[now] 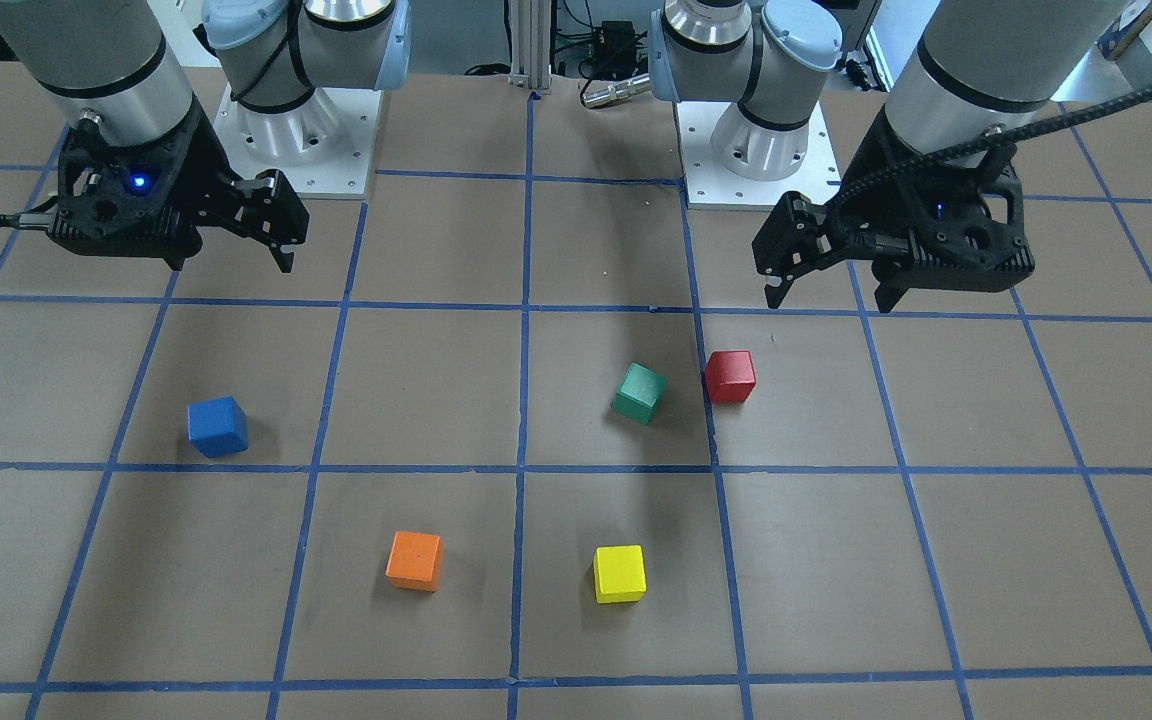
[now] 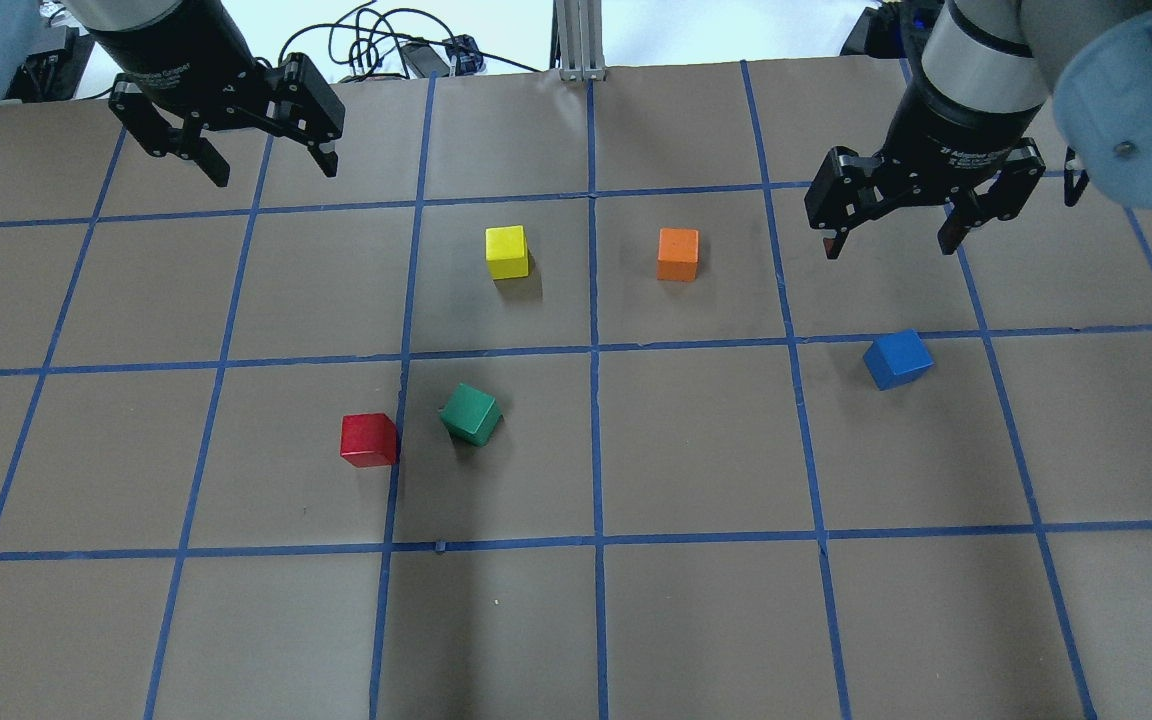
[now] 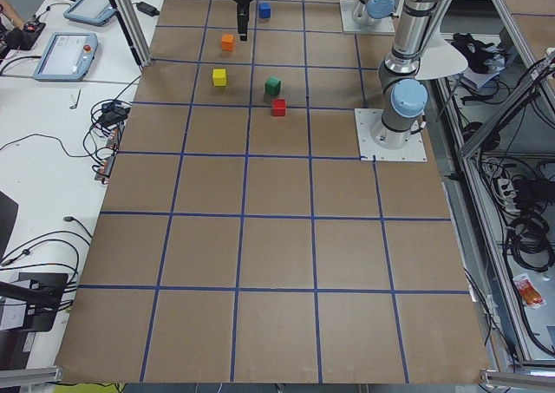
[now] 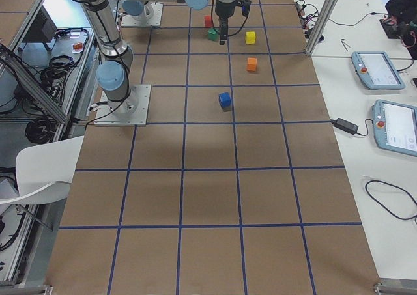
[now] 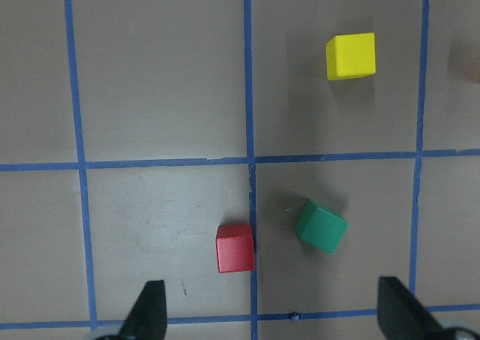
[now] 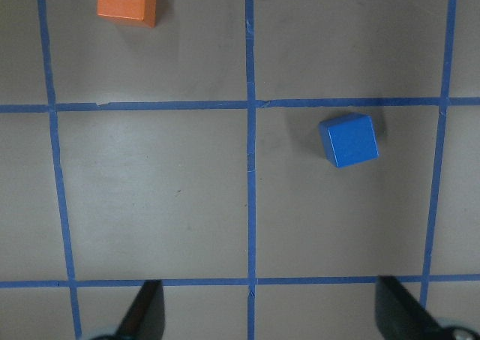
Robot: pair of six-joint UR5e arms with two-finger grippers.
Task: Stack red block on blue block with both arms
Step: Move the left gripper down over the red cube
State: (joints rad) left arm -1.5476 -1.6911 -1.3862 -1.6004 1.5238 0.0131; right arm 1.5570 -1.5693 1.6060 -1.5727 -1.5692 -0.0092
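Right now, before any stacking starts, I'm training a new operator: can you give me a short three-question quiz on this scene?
1. Fill in: the left gripper and the right gripper both hang ____, holding nothing.
2. Multiple choice: the blue block lies nearer which? A) left gripper B) right gripper
3. True or false: the red block sits apart from the green block.
Key: 1 open; 2 B; 3 true.

overhead/front: opposed, steep | sides: far, table (image 3: 277, 263) ends | wrists: near, downward
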